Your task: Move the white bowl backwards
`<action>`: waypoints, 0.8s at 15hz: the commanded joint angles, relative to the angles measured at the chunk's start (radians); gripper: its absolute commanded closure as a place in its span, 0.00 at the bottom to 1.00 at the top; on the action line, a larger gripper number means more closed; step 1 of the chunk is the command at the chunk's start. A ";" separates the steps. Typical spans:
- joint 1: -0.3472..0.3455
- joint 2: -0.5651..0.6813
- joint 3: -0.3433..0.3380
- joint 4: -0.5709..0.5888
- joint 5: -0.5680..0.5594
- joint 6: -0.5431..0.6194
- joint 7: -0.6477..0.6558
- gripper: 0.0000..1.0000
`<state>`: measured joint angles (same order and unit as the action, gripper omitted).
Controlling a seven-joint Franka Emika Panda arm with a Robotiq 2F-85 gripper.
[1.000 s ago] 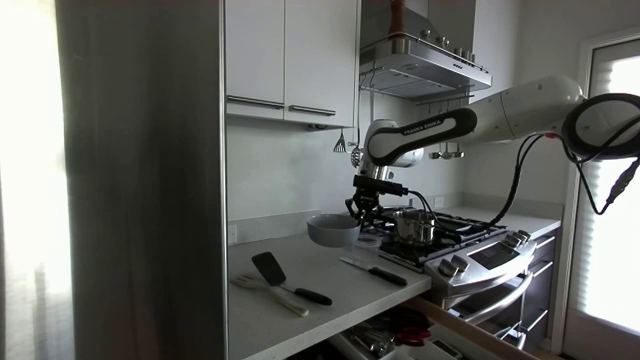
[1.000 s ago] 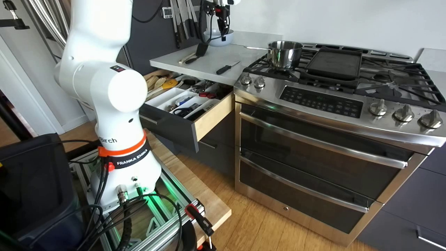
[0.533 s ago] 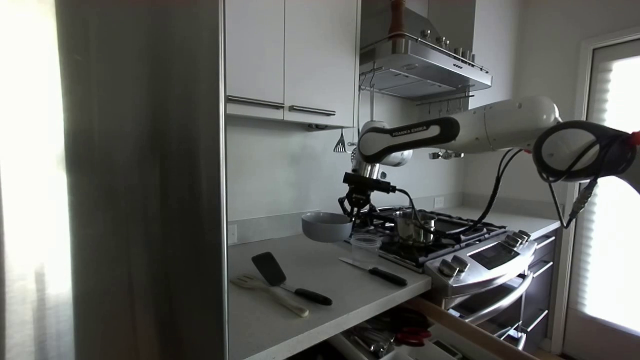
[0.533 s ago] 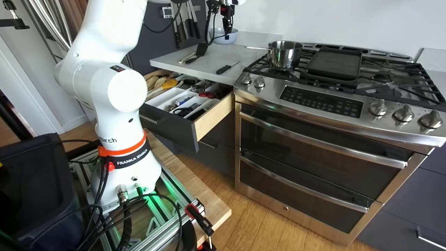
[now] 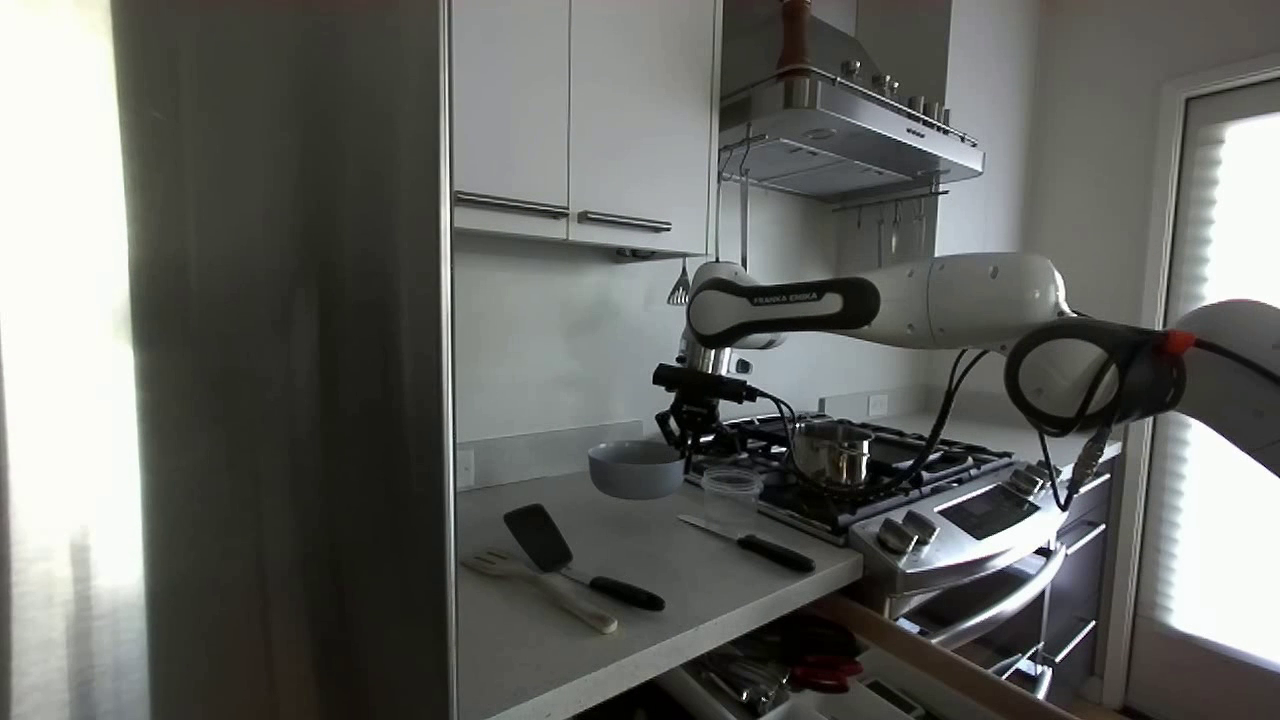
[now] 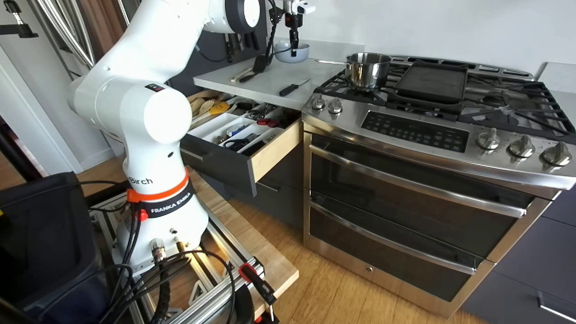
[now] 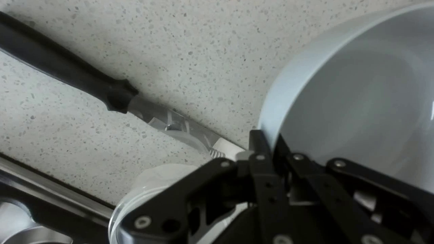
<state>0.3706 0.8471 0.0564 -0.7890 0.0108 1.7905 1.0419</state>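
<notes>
Wrist view: near-closed, your gripper (image 7: 270, 139) pinches the white bowl's (image 7: 359, 101) rim; straying toward the counter's (image 7: 190, 61) stove (image 7: 51, 211) edge could topple the tub (image 7: 145, 184)

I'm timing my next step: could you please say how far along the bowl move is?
Done: the white bowl is grasped, its side between the jaws in the wrist view.
In hand: the carry; it seems held above the countertop in both exterior views, though contact is unclear.
Left: probably finishing the backward shift and releasing, since the jaws are closed on it.
</notes>
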 commanded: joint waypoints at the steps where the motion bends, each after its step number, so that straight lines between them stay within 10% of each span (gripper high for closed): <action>1: 0.021 0.071 -0.051 0.152 -0.036 -0.040 0.088 0.98; 12: 0.016 0.086 -0.050 0.121 -0.029 0.000 0.075 0.98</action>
<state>0.3838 0.9109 0.0149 -0.6815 -0.0140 1.7711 1.0875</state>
